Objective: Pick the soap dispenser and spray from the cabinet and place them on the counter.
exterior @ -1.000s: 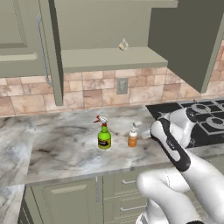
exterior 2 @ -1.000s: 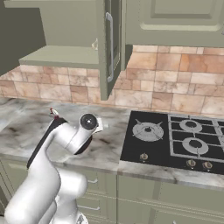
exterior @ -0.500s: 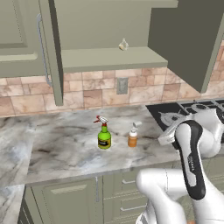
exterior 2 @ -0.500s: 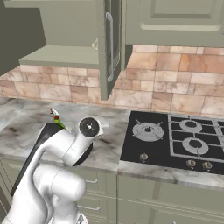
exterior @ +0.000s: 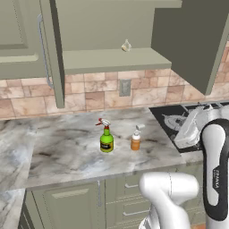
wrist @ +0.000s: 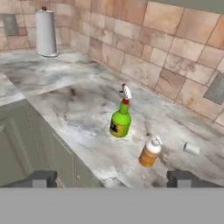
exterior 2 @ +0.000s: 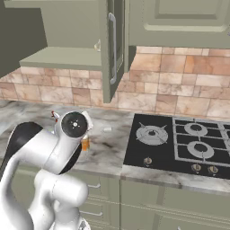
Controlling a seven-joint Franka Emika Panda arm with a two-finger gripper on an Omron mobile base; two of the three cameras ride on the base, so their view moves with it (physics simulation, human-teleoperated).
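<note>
My claw (wrist: 112,178) is open wide and holds nothing; in my hand view the two dark finger tips (wrist: 40,178) sit far apart at the bottom edge, one near 7 o'clock and one near 5 o'clock, with bare marble between them.

The green spray bottle (exterior: 106,136) stands upright on the marble counter (exterior: 58,152), red-and-white trigger head on top. Just beside it, at its 3 o'clock in the left base view, the orange soap dispenser (exterior: 135,138) stands upright too, a little shorter, and the two are apart, not touching. In my hand view the spray (wrist: 121,116) sits near the centre and the dispenser (wrist: 150,152) at its 5 o'clock, both well clear of my fingers.

A small pale cylinder (wrist: 191,148) lies on the counter at 3 o'clock from the dispenser. A paper towel roll (wrist: 46,33) stands against the tiled wall at 11 o'clock.

The olive wall cabinet (exterior: 112,27) hangs open above, its door (exterior: 49,49) swung out at 10 o'clock, and a small pale object (exterior: 126,45) rests on its shelf. The black stovetop (exterior 2: 179,143) lies at 3 o'clock in the right base view.
</note>
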